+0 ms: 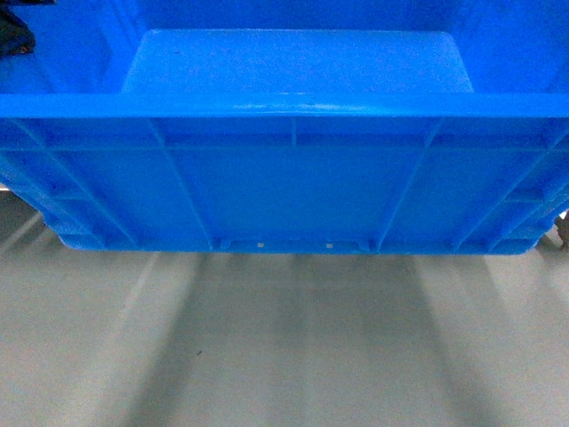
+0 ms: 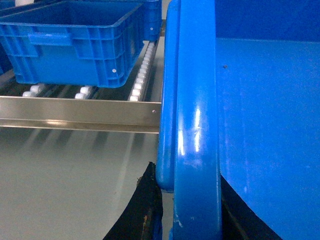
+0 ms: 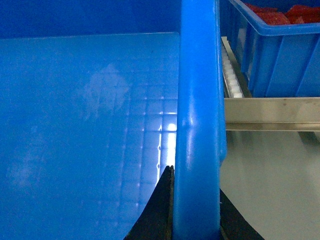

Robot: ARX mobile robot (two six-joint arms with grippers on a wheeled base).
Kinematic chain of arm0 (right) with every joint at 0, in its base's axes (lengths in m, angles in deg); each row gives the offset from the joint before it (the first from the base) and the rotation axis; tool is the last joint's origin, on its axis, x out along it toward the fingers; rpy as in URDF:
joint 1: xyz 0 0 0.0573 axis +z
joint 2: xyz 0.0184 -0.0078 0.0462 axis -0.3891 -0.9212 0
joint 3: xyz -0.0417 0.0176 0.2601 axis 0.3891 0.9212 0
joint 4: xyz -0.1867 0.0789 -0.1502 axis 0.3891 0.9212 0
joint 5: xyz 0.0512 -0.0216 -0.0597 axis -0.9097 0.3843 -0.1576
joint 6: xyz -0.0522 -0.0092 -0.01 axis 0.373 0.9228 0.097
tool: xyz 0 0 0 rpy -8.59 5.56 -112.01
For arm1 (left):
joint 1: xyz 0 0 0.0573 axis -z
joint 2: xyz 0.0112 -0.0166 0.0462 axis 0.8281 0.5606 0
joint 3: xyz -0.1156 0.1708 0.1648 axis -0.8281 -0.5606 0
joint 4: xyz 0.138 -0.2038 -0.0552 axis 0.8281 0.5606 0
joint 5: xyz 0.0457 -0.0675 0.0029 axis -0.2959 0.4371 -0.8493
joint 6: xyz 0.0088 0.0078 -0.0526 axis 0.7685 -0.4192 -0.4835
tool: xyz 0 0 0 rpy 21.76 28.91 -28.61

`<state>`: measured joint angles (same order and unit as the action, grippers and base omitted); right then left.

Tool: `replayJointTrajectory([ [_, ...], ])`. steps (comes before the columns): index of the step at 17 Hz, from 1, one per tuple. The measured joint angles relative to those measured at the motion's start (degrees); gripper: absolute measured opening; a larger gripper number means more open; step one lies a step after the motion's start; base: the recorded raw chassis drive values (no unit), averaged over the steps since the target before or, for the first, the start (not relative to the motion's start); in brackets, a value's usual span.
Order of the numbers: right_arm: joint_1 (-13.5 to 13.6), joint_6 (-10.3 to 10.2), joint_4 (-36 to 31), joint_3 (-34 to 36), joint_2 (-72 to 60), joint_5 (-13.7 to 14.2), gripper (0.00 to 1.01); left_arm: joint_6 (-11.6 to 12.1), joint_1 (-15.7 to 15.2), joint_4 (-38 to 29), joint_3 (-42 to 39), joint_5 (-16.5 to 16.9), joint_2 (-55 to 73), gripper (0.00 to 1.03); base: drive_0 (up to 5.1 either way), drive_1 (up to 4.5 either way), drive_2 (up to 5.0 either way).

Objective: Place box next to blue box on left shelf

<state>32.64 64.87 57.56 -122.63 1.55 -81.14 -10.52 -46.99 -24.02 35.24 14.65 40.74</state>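
A blue crate (image 2: 75, 42) fills the left shelf's (image 2: 80, 114) rollers on one side. Bare rollers (image 2: 142, 70) lie open just beside it. The carried box (image 1: 284, 178) blocks the forward view.

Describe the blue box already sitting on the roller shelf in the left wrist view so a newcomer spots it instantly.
Start at the grey metal shelf with its rails of white roller wheels. The smaller blue box rests on those rollers, upper left of the view. Unlike the large carried crate filling the right side, it shows ribbed walls and a side handle.

Black fingers (image 2: 145, 210) of both arms (image 3: 162, 210) clamped astride rims.
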Motion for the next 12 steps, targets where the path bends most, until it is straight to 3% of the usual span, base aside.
replayJointTrajectory([
  [2,0.0,0.0,0.2,0.0,0.0,0.0,0.08,0.0,0.0,0.1,0.0,0.0,0.0,0.16,0.0,0.0,0.0],
  [12,0.0,0.0,0.1,0.0,0.0,0.0,0.08,0.0,0.0,0.0,0.0,0.0,0.0,0.16,0.1,4.29,-4.1],
])
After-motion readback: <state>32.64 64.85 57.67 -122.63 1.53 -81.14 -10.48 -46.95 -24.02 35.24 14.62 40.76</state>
